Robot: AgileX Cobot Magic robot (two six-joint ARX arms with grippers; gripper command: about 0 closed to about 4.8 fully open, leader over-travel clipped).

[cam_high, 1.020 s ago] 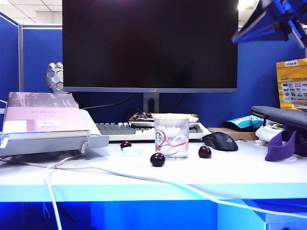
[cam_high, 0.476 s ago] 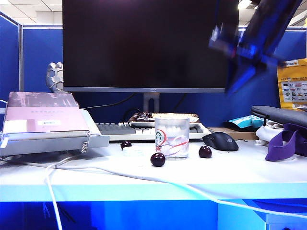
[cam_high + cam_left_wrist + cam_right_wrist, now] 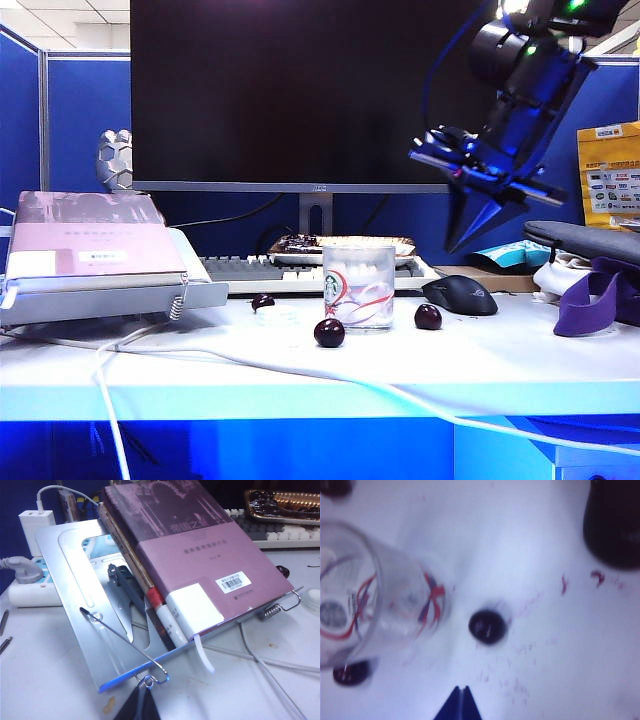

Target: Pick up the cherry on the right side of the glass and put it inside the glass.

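Observation:
The glass, a clear tumbler with a green logo and red lines, stands mid-table in front of the keyboard. The cherry lies just to its right on the white table, small, dark and glossy. My right gripper hangs in the air above and slightly right of the cherry, tips pointing down and shut, holding nothing. In the right wrist view the shut gripper is short of the cherry, with the glass beside it. My left gripper is shut and empty by the book stand's wire clip.
Two other dark cherries lie left of the glass. A black mouse sits close behind and right of the cherry. A keyboard, a monitor, a book on a metal stand and white cables crowd the table.
My right arm has swung down from the upper right corner toward the table and now hangs above the mouse and cherry. The cherries and the glass have not moved.

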